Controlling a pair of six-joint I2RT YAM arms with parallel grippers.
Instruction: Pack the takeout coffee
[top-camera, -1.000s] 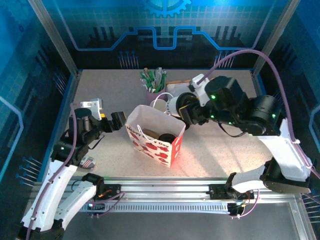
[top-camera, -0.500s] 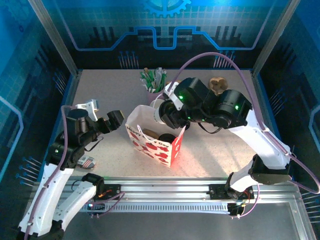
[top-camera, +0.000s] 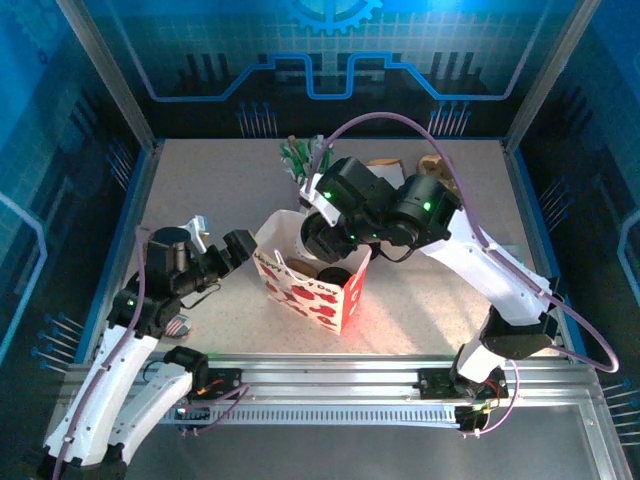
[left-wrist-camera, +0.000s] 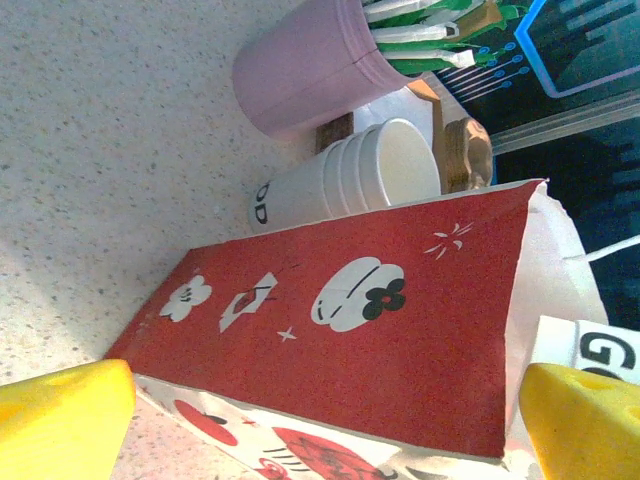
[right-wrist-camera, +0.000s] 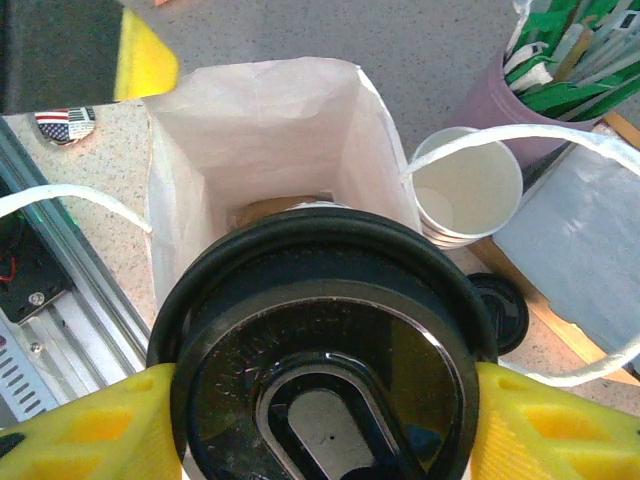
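Speckled beige worktop (top-camera: 430, 310) lies inside a blue-panelled enclosure. Over its middle, the right gripper (right-wrist-camera: 320, 420) is closed on the takeout coffee (right-wrist-camera: 320, 340), a white paper cup under a round black plastic lid, with a yellow finger (right-wrist-camera: 90, 420) pressed against each side of the lid's rim. The cup hangs tilted directly above the open mouth of the red-and-white paper gift bag (right-wrist-camera: 270, 130), and its white cord handles fall to either side. Something brown lies at the bottom of the bag, too hidden to name.

The bag stands near the middle of the worktop, its mouth tilted toward the far edge. Just beyond it is a stack of nested white cups (right-wrist-camera: 468, 190), and a loose black lid (right-wrist-camera: 500, 310) lies on the surface beside the stack. Behind these, toward the far edge, stands a pink cup of green-white sticks (right-wrist-camera: 540, 110).

The left gripper (left-wrist-camera: 320, 420) sits just beside the bag's left side with its yellow fingers spread wide and nothing between them. The bag's red panel faces it.
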